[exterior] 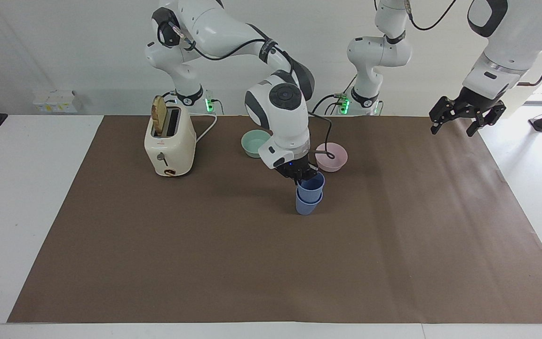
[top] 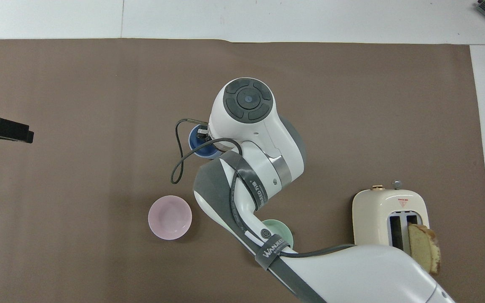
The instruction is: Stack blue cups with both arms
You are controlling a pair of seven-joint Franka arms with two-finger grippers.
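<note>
Facing view: right tool (closed) on nested blue cups

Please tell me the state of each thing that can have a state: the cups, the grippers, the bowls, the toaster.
upper blue cup: nested in the lower one, gripped at its rim
lower blue cup: upright on the mat
right gripper: shut on the upper cup
left gripper: open, waiting
teal bowl: upright, empty
pink bowl: upright, empty
toaster: bread in one slot

Bright, even, sharp light; soft shadows underneath.
</note>
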